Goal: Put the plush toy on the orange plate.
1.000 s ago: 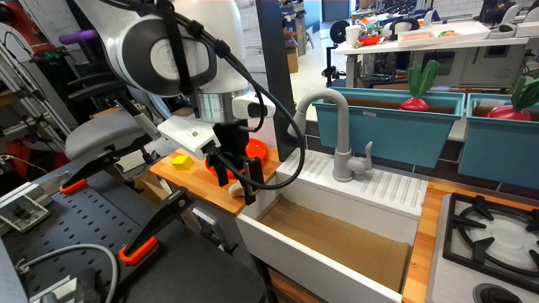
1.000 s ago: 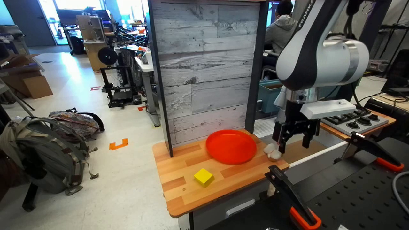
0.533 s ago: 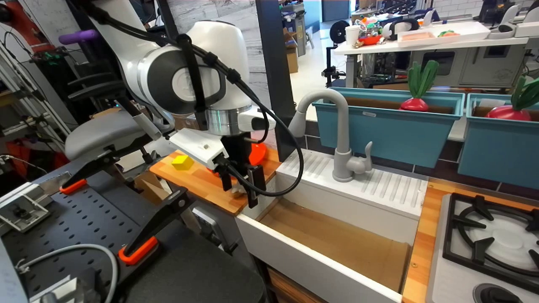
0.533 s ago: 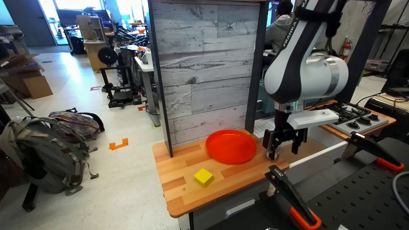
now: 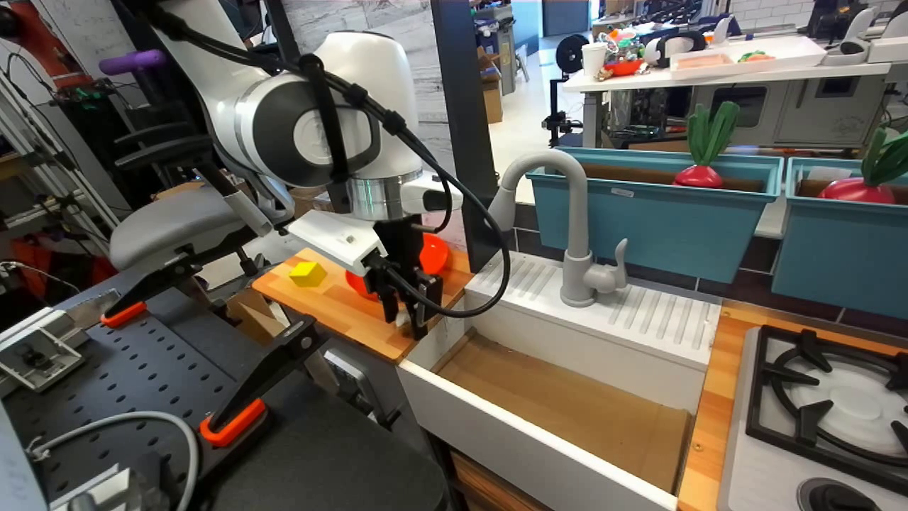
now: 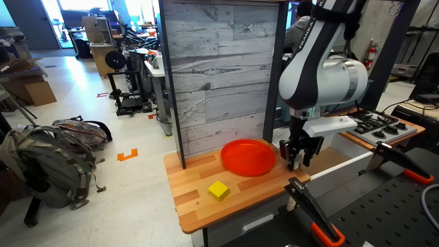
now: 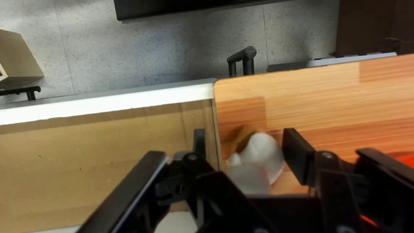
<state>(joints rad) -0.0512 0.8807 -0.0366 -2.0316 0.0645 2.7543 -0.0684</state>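
The plush toy [image 7: 258, 158] is a small whitish lump with a brown part, on the wooden board by the sink edge. It also shows, partly hidden by the fingers, in both exterior views [image 5: 403, 319] [image 6: 297, 163]. My gripper [image 7: 247, 149] points down over it, fingers on either side, in both exterior views [image 5: 405, 325] [image 6: 298, 165]. One finger [image 7: 296, 155] is close against the toy; whether it touches, I cannot tell. The other finger [image 7: 199, 142] stands apart from it. The orange plate [image 6: 248, 157] lies on the board beside the gripper, partly hidden behind the arm in an exterior view [image 5: 434, 254].
A yellow block [image 6: 218, 190] sits on the wooden board [image 6: 192, 171]. A sink [image 5: 553, 411] with a grey faucet [image 5: 578, 213] adjoins the board. A grey plank wall [image 6: 223, 75] stands behind the plate. A black clamp [image 6: 310, 206] is near the board's front edge.
The arm has come down and moved over the board to the plush toy. The fingers have drawn closer together around the toy. The plate and yellow block have not moved.
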